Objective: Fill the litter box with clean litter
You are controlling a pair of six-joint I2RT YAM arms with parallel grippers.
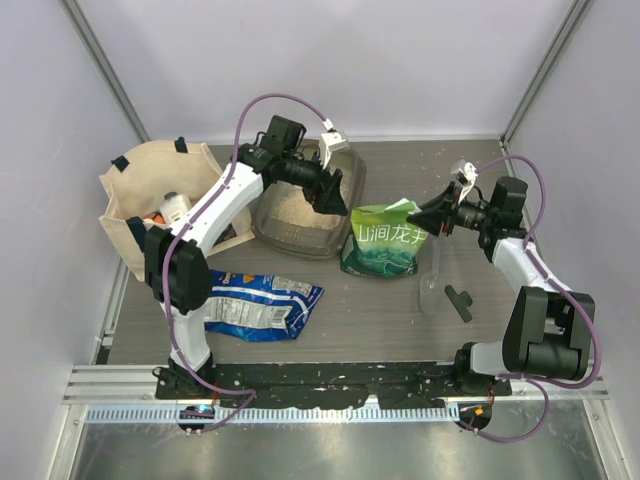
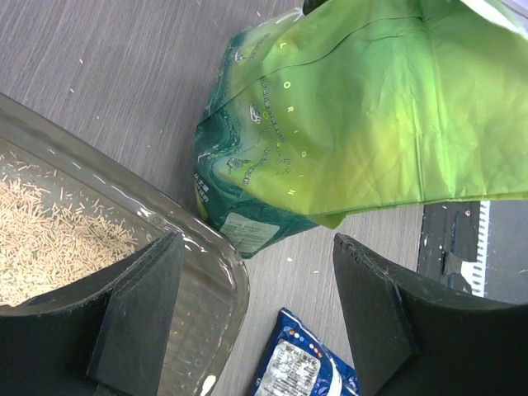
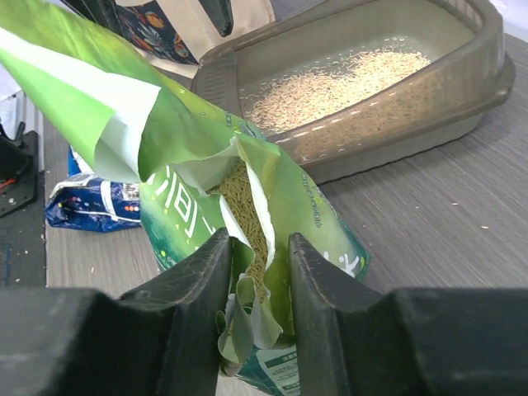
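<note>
The smoky grey-brown litter box (image 1: pixel 290 240) stands at the back centre with a thin layer of tan litter (image 1: pixel 288 207) inside. My left gripper (image 1: pixel 335 203) is open and empty, hovering over the box's right rim; in the left wrist view (image 2: pixel 256 247) the rim (image 2: pixel 210 264) and the litter (image 2: pixel 49 239) lie under its left finger. A green-and-white bag (image 1: pixel 385 240) stands right of the box. My right gripper (image 1: pixel 432 222) is shut on its torn top edge (image 3: pixel 257 256); litter (image 3: pixel 243 206) shows inside the bag's opening. The box (image 3: pixel 495 74) lies beyond.
A blue crinkly packet (image 1: pixel 258 305) lies flat at the front left. A beige tote bag (image 1: pixel 150 200) stands at the far left. A clear scoop-like piece (image 1: pixel 432 280) and a small black part (image 1: pixel 460 302) lie near the right arm. Stray granules dot the table.
</note>
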